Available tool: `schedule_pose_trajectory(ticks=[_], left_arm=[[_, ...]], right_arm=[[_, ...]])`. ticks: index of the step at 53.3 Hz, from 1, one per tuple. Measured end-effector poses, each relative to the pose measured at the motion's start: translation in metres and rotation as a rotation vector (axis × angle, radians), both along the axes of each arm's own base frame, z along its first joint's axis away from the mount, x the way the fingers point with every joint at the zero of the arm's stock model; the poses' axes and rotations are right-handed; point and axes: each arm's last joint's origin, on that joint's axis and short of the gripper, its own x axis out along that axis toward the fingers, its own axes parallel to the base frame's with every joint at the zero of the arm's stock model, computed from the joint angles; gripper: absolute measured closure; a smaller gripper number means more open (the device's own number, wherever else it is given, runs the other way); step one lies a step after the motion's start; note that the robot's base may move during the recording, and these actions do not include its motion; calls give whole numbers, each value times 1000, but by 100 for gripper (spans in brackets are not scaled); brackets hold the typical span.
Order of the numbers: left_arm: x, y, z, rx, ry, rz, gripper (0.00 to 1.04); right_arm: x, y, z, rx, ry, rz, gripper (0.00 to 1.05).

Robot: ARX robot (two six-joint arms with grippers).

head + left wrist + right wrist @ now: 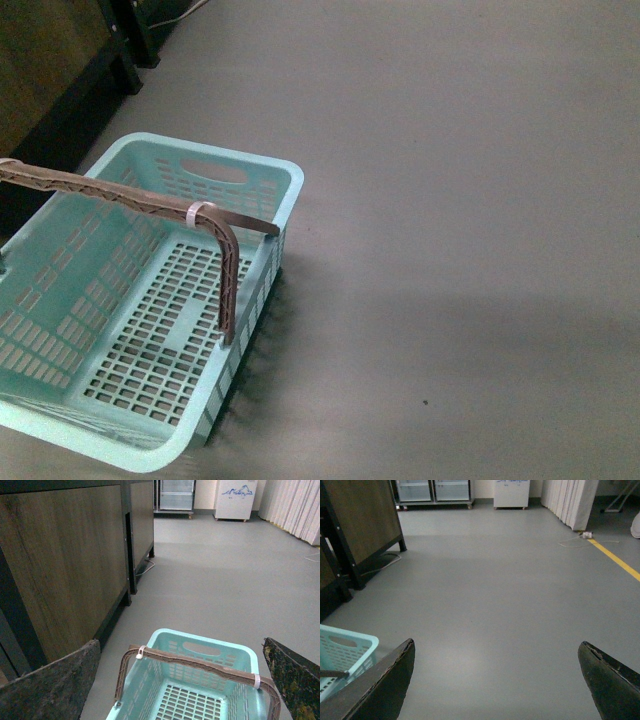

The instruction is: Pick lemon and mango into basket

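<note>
Far left: wood cabinet (65, 555), cut off by frame edge, no fruit seen on or near it. Beside it on grey floor (480, 200): aqua basket (200, 150), nothing inside, lattice bottom bare. Set low in front of left arm, prob so that arm can drop fruit in. Brown handle (120, 190) swung up across the opening, w/ white tie (200, 212) at the bend; partly blocks a straight drop, so prob needs approach from an open side. Near-left corner of basket out of frame in front view. Left fingers (55, 685) above basket, spread wide, holding nothing. Right of basket: floor only. Right fingers (607, 680) also spread wide, nothing held, over floor beside basket. Lemon + mango: not in any view, location can't tell. Judged: step = find the fruit first; nothing of task done yet.
</note>
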Motion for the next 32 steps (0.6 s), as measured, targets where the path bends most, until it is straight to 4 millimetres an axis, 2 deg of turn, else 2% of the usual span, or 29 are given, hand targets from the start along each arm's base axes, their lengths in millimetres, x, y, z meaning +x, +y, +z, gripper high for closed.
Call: schedule_pose_trajectory(ticks=[30,32], left_arm=[[0,0,0,0,0,0,7],[0,0,-1,-35,51,13,7]], right_arm=[[0,0,0,0,0,0,9],[0,0,0,0,0,0,9]])
